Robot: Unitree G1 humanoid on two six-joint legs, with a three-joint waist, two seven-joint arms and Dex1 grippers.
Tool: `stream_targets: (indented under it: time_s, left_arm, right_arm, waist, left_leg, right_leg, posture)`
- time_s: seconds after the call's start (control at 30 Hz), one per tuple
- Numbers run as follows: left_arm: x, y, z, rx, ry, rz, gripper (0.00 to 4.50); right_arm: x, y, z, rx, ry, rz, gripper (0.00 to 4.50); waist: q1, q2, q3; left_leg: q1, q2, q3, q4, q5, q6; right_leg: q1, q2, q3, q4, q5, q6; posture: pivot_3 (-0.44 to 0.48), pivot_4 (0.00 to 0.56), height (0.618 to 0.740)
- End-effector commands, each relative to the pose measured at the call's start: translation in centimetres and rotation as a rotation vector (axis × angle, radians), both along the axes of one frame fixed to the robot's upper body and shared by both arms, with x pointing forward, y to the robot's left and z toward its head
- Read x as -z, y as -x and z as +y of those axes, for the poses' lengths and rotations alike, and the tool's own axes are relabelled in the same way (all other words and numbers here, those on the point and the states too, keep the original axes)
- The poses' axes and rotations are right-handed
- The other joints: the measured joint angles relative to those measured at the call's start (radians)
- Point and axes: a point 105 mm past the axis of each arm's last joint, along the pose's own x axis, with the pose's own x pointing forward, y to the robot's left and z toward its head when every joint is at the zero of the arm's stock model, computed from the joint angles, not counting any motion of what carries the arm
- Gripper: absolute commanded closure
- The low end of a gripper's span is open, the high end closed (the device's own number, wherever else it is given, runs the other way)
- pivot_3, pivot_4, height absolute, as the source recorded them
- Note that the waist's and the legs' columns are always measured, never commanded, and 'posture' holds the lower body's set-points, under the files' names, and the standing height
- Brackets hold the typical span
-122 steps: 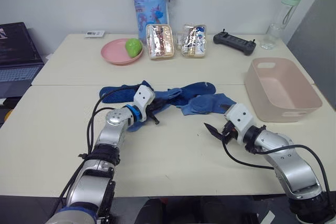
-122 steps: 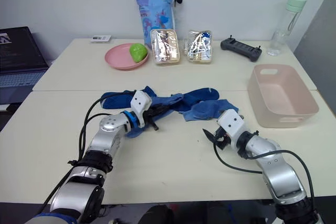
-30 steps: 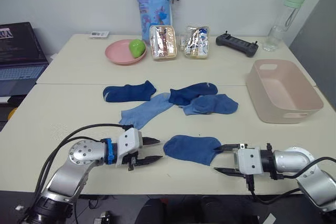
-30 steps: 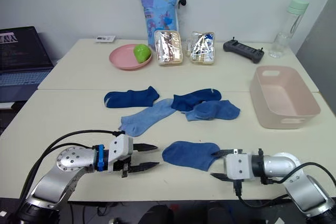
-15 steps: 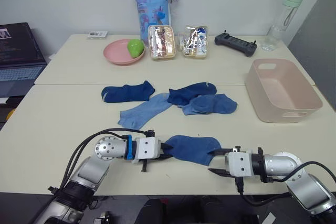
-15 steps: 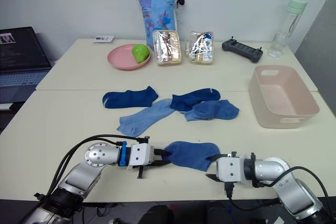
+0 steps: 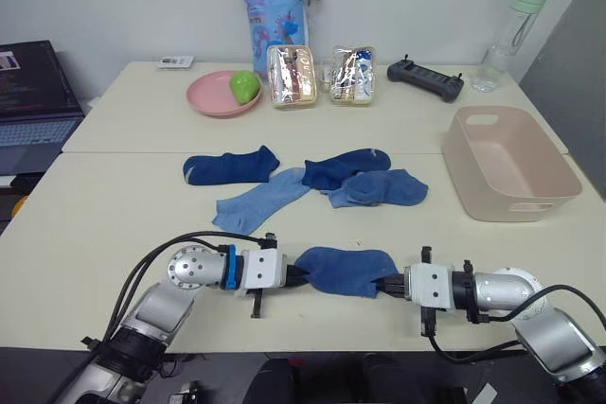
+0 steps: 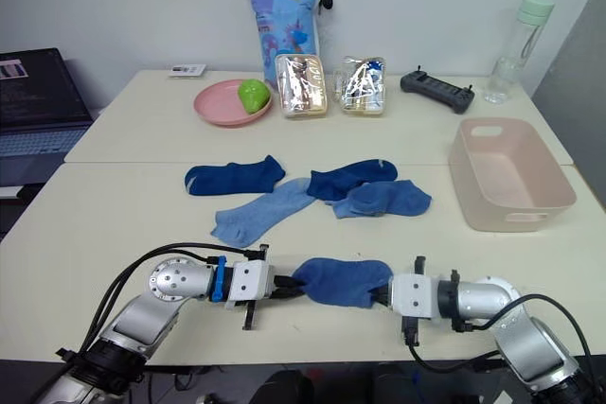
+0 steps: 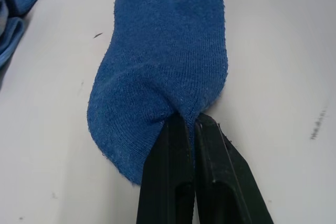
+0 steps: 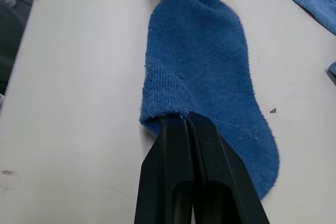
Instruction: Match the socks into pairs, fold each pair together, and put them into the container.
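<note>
A medium blue sock [image 7: 343, 270] lies flat near the table's front edge. My left gripper [image 7: 295, 273] is shut on its left end, and my right gripper [image 7: 390, 284] is shut on its right end. In the left wrist view the black fingers [image 9: 173, 145] pinch a fold of the sock [image 9: 163, 66]. The right wrist view has the other pair of fingers [image 10: 205, 140] clamped on the sock's cuff [image 10: 205, 61]. Further back lie a navy sock [image 7: 230, 166], a light blue sock [image 7: 263, 201], a dark blue sock [image 7: 346, 167] and a medium blue sock [image 7: 379, 188]. The pink container [image 7: 516, 205] stands empty at the right.
At the back stand a pink plate [image 7: 210, 96] with a green object, two clear snack boxes [image 7: 289, 75], a blue bag [image 7: 273, 11], a black controller [image 7: 423, 79] and a bottle [image 7: 509, 24]. A laptop [image 7: 33, 92] sits at the far left.
Both grippers, open on either side of the front sock a second ago, have moved in and shut on its two ends, the left one first.
</note>
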Motion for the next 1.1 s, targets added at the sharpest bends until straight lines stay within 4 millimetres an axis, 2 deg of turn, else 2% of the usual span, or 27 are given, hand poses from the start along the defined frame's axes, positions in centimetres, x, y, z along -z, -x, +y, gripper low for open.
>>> stream_targets:
  time_s: [0.03,0.13,0.23,0.3,0.43,0.57,0.73,0.87,1.07,1.1]
  left_arm:
    - [-2.9,1.1,-0.5,0.038,0.088,0.089,4.5]
    - [-4.1,2.4,-0.1,0.041,0.116,0.302,4.5]
    - [-4.2,3.6,1.0,0.01,0.064,0.565,4.5]
    - [-3.8,5.0,2.0,0.036,-0.002,0.717,4.5]
    - [-2.1,4.7,2.1,-0.061,-0.031,0.835,4.5]
    - [-1.7,2.2,0.5,-0.167,0.045,0.872,4.5]
    - [-0.8,-0.5,0.1,-0.249,0.015,0.821,4.5]
    - [-0.3,-1.8,-0.4,-0.256,-0.017,0.787,4.5]
    - [-1.2,-3.9,-1.6,-0.258,0.047,0.754,4.5]
    - [-1.4,-4.1,-1.5,-0.256,0.057,0.761,4.14]
  right_arm:
    - [-2.4,1.4,0.9,-0.045,-0.077,0.075,4.46]
    - [-3.5,2.2,1.0,-0.027,-0.15,0.238,4.46]
    - [-3.9,3.6,0.7,0.004,-0.201,0.521,4.46]
    - [-4.2,3.8,0.7,0.051,-0.248,0.666,4.46]
    - [-3.1,3.4,0.5,0.121,-0.224,0.746,4.46]
    - [-2.6,1.1,0.2,0.219,-0.247,0.724,4.46]
    - [-1.9,-1.7,-0.6,0.287,-0.202,0.61,4.46]
    - [-1.0,-2.9,-1.1,0.298,-0.148,0.547,4.46]
    - [-0.7,-4.7,-1.3,0.333,-0.166,0.48,4.46]
    - [-0.8,-5.1,-1.6,0.349,-0.173,0.462,4.5]
  waist:
    - [0.0,0.0,0.0]
    - [-0.001,0.0,0.0]
    - [-0.003,0.0,0.001]
    - [-0.004,-0.001,0.001]
    - [-0.002,0.0,0.002]
    - [0.002,-0.003,0.004]
    - [0.0,-0.003,0.003]
    - [-0.001,-0.003,0.003]
    - [-0.001,-0.003,0.003]
    - [-0.001,-0.003,0.003]
  left_leg:
    - [0.0,0.0,0.0,0.0,0.0,0.0]
    - [0.0,0.0,-0.001,0.0,0.0,0.0]
    - [0.0,0.0,-0.002,0.0,0.0,0.0]
    - [0.0,0.0,-0.002,0.0,0.0,0.0]
    - [0.0,0.0,-0.002,0.0,0.0,0.0]
    - [-0.001,0.0,-0.002,0.001,0.0,0.0]
    - [-0.001,0.0,-0.002,0.001,0.0,0.0]
    - [-0.002,0.0,-0.002,0.001,0.0,0.0]
    - [-0.003,0.0,-0.002,0.003,0.0,0.0]
    - [-0.003,0.0,-0.002,0.003,0.0,0.0]
  right_leg:
    - [0.0,0.0,0.0,0.0,0.0,0.0]
    - [0.0,0.0,-0.001,0.0,0.0,0.0]
    - [0.0,0.0,-0.001,0.0,0.0,0.0]
    - [0.001,0.0,-0.002,0.0,0.0,0.0]
    - [0.001,0.0,-0.002,0.0,0.0,0.0]
    - [0.0,0.0,-0.003,-0.001,0.0,0.0]
    - [0.0,0.0,-0.003,0.0,0.0,0.0]
    - [-0.001,0.0,-0.002,-0.001,0.0,0.0]
    - [-0.001,0.0,-0.002,0.0,0.0,0.0]
    - [-0.001,0.0,-0.002,0.0,0.0,0.0]
  posture:
    - [0.0,0.15,0.74]
    - [0.0,0.15,0.74]
    - [0.0,0.15,0.74]
    - [0.0,0.15,0.74]
    - [0.0,0.15,0.74]
    - [0.0,0.15,0.74]
    - [0.0,0.15,0.74]
    - [0.0,0.15,0.74]
    - [0.0,0.15,0.74]
    - [0.0,0.15,0.74]
